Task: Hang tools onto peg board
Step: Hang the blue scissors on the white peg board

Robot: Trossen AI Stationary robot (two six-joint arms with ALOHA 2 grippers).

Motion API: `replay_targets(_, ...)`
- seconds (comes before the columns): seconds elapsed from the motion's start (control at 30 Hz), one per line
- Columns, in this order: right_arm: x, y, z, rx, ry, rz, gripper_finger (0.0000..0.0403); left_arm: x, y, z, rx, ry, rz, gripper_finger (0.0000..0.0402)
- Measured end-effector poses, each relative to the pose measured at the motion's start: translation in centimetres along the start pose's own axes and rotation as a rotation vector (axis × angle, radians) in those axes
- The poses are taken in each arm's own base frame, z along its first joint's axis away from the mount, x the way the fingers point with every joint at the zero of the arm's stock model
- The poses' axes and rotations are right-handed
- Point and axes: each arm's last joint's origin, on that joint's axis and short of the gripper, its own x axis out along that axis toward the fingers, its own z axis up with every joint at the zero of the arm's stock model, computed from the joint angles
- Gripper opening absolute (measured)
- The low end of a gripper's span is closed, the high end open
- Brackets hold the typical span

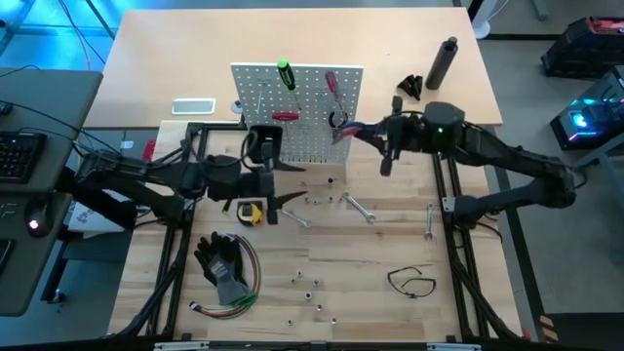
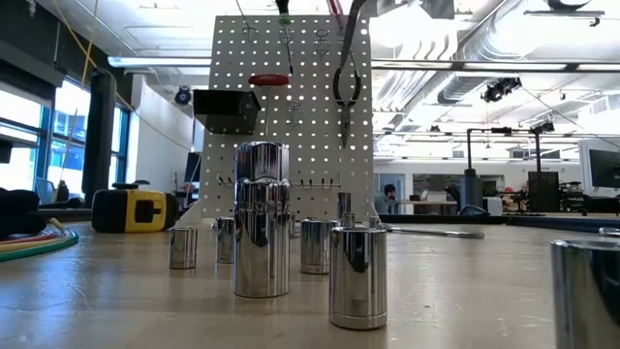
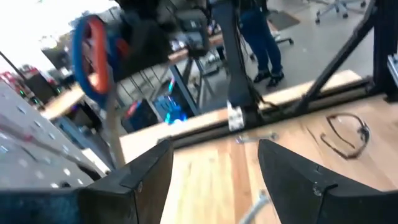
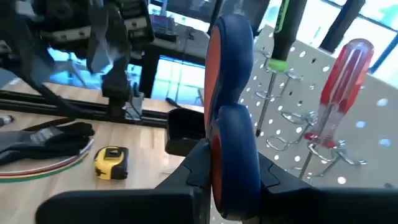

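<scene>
Right gripper (image 1: 343, 128) clamped on red-and-blue handles of scissors (image 4: 231, 124), holding them against front of peg board (image 1: 255, 93); scissors' blades hang down before board in low view. Green-handled screwdriver (image 1: 286, 74) and red-handled screwdriver (image 1: 331, 84) sit in board hooks, small black bin (image 2: 226, 107) on board front. Left gripper (image 1: 283, 185) fingers spread, empty, just before board's base, above table (image 1: 390, 312). Yellow tape measure (image 1: 251, 212) beside it. Wrenches (image 1: 359, 207), thin black loop (image 1: 411, 282), metal bits (image 1: 312, 287) scattered on table.
</scene>
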Motion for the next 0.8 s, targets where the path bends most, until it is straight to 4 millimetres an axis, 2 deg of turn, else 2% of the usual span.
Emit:
replay_targets(0.2,1.1,-1.9,-0.9,0.010,-0.014,0.009,0.0033,0.6,-1.3,-2.6,-0.019,0.070,-0.030,0.0230)
replay_targets(0.37,0.9,-3.3,-1.3,0.016,-0.017,0.003,0.0033,0.6,-1.9,-4.3,-0.045,0.116,-0.045,0.0230)
replay_targets(0.8,0.8,-4.5,-2.2,0.010,0.014,0.007,0.0033,0.8,-2.5,-5.7,-0.068,0.106,-0.044,0.0230)
